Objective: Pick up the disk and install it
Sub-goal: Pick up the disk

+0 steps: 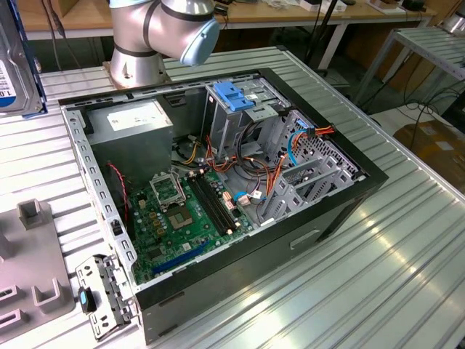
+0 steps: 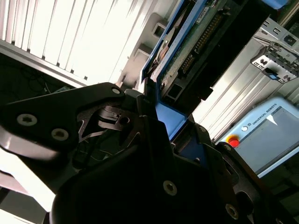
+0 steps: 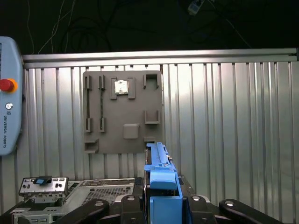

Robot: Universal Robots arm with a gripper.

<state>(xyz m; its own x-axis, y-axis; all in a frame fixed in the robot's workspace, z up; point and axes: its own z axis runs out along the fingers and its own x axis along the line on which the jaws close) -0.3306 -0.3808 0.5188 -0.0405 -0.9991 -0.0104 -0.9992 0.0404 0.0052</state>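
In the first wrist view my gripper [image 3: 161, 201] is shut on the disk [image 3: 159, 170]. The disk's blue side rail stands edge-on between the black fingers, above the ribbed metal table. The second wrist view shows the disk [image 2: 196, 42] from below, with its green circuit board and blue rail running away from the gripper [image 2: 156, 109]. In the exterior view the disk [image 1: 10, 76] is held upright at the far left edge, silver with a white label and a blue side. It is well outside the open computer case [image 1: 218, 182].
The case holds a grey power-supply box [image 1: 131, 123], a metal cage with a blue plastic top [image 1: 236, 98], a motherboard [image 1: 182, 211] and loose cables. A grey fixture plate [image 1: 29, 269] and a metal bracket with a blue clip [image 1: 102, 294] lie beside it. The arm base [image 1: 145, 36] stands behind.
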